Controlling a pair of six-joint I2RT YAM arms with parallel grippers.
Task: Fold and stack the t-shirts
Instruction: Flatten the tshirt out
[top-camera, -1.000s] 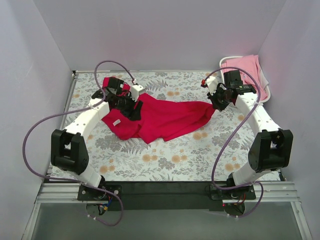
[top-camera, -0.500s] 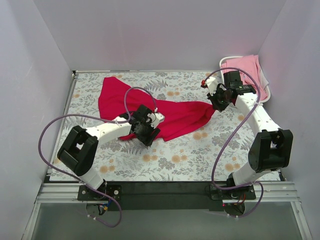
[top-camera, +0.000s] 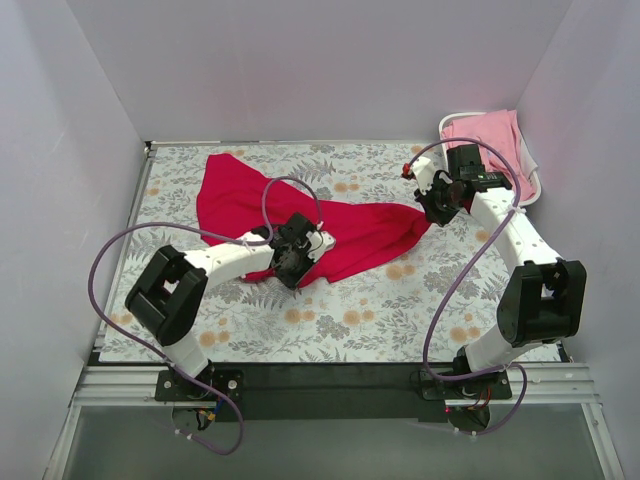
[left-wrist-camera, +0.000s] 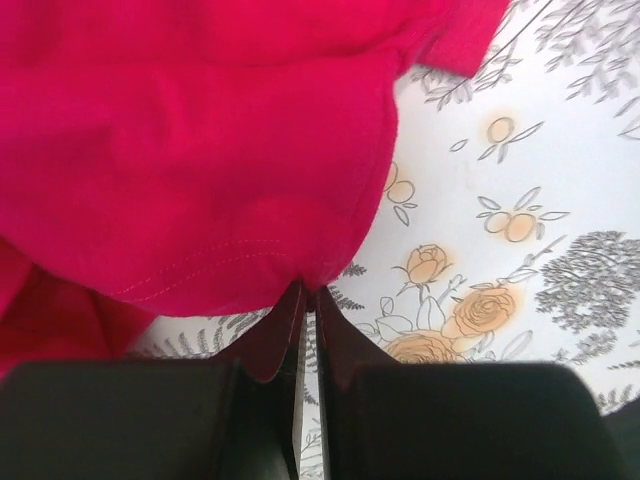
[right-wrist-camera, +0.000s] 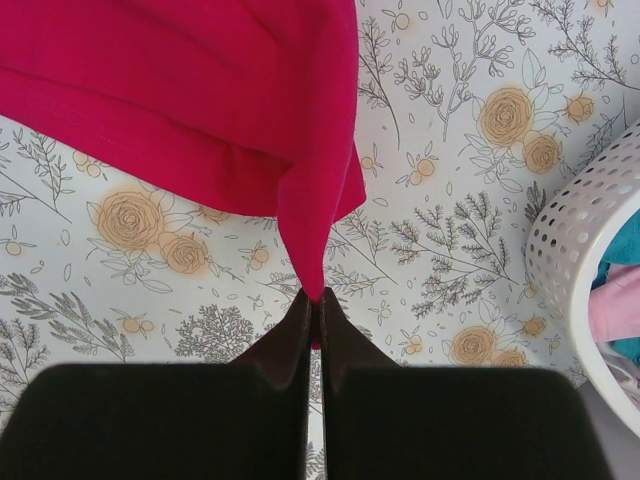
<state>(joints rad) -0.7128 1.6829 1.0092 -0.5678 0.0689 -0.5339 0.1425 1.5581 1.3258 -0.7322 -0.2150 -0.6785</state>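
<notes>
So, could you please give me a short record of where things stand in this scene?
red t-shirt: lying rumpled and unfolded on the floral table
left gripper: shut on the red t-shirt's near hem
right gripper: shut on its right-hand corner
pink t-shirts: heaped in the white basket, far right corner
folding: not yet done

Looked like a lab robot cell, not a home: plain pale panels (top-camera: 320, 60) boxed in three sides, floral cloth (top-camera: 350, 320) as work surface, two arms (top-camera: 215, 262) bolted to aluminium extrusion (top-camera: 120, 385), loose purple cabling (top-camera: 447, 295).
</notes>
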